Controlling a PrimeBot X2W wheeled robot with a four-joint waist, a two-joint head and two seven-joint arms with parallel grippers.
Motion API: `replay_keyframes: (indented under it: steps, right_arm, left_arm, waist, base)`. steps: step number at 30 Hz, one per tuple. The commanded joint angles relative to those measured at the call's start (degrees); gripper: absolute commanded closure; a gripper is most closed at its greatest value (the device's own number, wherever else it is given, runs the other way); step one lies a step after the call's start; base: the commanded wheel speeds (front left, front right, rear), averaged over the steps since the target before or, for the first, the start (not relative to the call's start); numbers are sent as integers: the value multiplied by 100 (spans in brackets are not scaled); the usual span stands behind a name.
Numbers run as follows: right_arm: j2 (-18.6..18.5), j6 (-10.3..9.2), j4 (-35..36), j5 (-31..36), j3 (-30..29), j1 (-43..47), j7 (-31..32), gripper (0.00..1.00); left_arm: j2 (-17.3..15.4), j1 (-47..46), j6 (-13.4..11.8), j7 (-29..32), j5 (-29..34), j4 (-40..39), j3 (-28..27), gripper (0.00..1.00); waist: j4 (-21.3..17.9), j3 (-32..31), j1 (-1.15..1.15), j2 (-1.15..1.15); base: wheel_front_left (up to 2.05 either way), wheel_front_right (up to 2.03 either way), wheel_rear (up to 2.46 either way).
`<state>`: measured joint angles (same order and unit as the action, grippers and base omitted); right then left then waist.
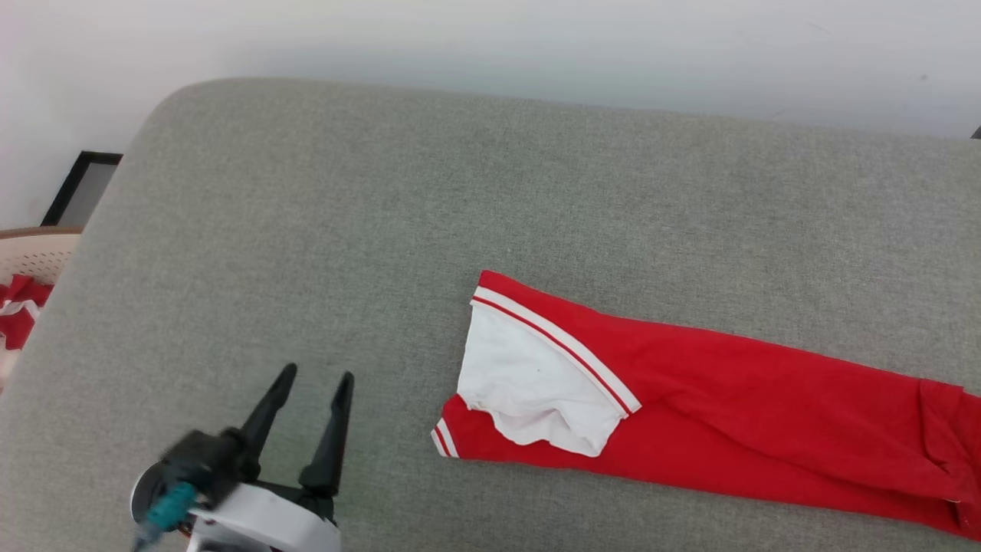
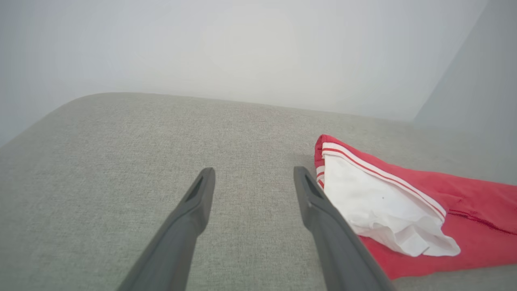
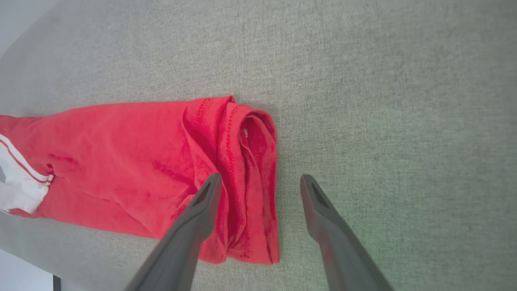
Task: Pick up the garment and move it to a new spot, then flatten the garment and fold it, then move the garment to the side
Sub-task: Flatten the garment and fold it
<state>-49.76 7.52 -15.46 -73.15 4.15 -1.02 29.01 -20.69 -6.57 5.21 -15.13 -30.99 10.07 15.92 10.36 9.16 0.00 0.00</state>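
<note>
Now, with left gripper (image 1: pixel 318 373) and right gripper (image 3: pixel 260 178) both wide and empty, we judge the shirt (image 1: pixel 728 399) half-folded, so next we should grip its right end and fold leftward.

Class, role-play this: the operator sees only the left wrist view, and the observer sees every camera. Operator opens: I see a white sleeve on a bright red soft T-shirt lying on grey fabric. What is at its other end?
Observer: The bright red soft T-shirt lies as a long narrow strip; its far end is bunched in folds.
Operator: Is the right gripper holding it?
Observer: No. The right gripper is open, one finger over that bunched end, the other over bare grey fabric cushion.
Operator: Anything to my left?
Observer: A pale perforated basket beside the cushion, holding red-and-white cloth.
</note>
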Motion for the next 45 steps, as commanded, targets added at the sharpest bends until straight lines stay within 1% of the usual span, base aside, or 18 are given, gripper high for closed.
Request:
replay_keyframes:
  steps: [1, 2, 4, 5, 8, 11, 16, 17, 18, 19, 20, 22, 23, 28, 35, 40, 45]
  right_arm:
    - [84, -7, -52, 95, -31, -141, 100, 0]
    - [147, -7, -108, 139, -54, -192, 179, 0]
    - [304, -7, -246, 217, -94, -303, 328, 0]
    - [384, -7, -318, 282, -102, -363, 409, 0]
    - [619, -8, -523, 515, -133, -553, 667, 0]
    - [912, -7, -803, 840, -168, -730, 851, 0]
    - [1663, -7, -1388, 1502, -209, -1132, 1158, 0]
    - [1817, -6, -1472, 1654, -194, -1197, 1225, 31]
    - [1958, -4, -1506, 1770, -141, -1257, 1320, 65]
    - [2105, 9, -1525, 1862, -135, -1309, 1381, 89]
    - [2227, 19, -1544, 1928, -166, -1356, 1418, 100]
    - [2366, 21, -1526, 2044, -222, -1430, 1505, 100]
    - [2378, 19, -1496, 2102, -295, -1447, 1499, 100]
    - [2217, 5, -1160, 2288, -794, -1507, 1385, 100]
    - [1937, -8, -827, 2452, -1602, -1681, 1339, 100]
    - [1617, -8, -844, 2760, -2211, -1815, 1386, 100]
    - [1305, -8, -1041, 3246, -2856, -1908, 1348, 100]
  left_arm:
    - [97, 104, -65, 5, 413, -60, -113, 0]
    - [131, 139, -96, 5, 738, -94, -172, 0]
    - [310, 190, -133, 4, 1170, -180, -325, 0]
    - [339, 203, -166, 4, 1420, -214, -389, 0]
    - [508, 220, -185, 4, 1893, -351, -588, 0]
    - [665, 238, -119, 4, 2158, -409, -752, 0]
    - [836, 198, 7, 4, 2356, -351, -936, 0]
    - [865, 174, 26, 4, 2381, -335, -975, 0]
    - [889, 155, 43, 4, 2408, -322, -1011, 0]
    - [909, 142, 69, 4, 2425, -307, -1043, 0]
    - [933, 133, 84, 4, 2452, -287, -1078, 0]
    - [971, 122, 106, 4, 2481, -275, -1149, 0]
    - [992, 121, 123, 4, 2491, -293, -1188, 0]
    - [1034, 226, 163, 4, 2553, -364, -1401, 0]
    - [1085, 320, 193, 4, 2632, -458, -1736, 0]
    - [1108, 361, 203, 4, 2637, -561, -1919, 0]
    - [1099, 308, 225, 4, 2663, -584, -1915, 0]
  waist:
    - [0, 21, 0, 0]
    - [0, 31, 0, 0]
    - [9, 49, 0, 0]
    - [11, 57, 0, 0]
    - [28, 79, 0, 0]
    - [55, 90, 0, 0]
    - [40, 162, 0, 0]
    - [36, 179, 0, 0]
    - [32, 197, 0, 0]
    - [28, 211, 0, 0]
    - [21, 223, 0, 0]
    - [5, 245, 0, 0]
    - [-8, 253, 0, 0]
    - [-153, 266, 0, 0]
    - [-486, 339, 0, 0]
    - [-689, 461, 0, 0]
    - [-750, 544, 0, 0]
  base:
    - [0, 0, 0]
    - [0, 0, 0]
    - [0, 0, 0]
    - [0, 0, 0]
    - [0, 0, 0]
    - [0, 0, 0]
    - [0, 0, 0]
    - [0, 0, 0]
    - [0, 0, 0]
    - [0, 0, 0]
    - [0, 0, 0]
    - [0, 0, 0]
    - [0, 0, 0]
    - [0, 0, 0]
    - [0, 0, 0]
    - [0, 0, 0]
    - [0, 0, 0]
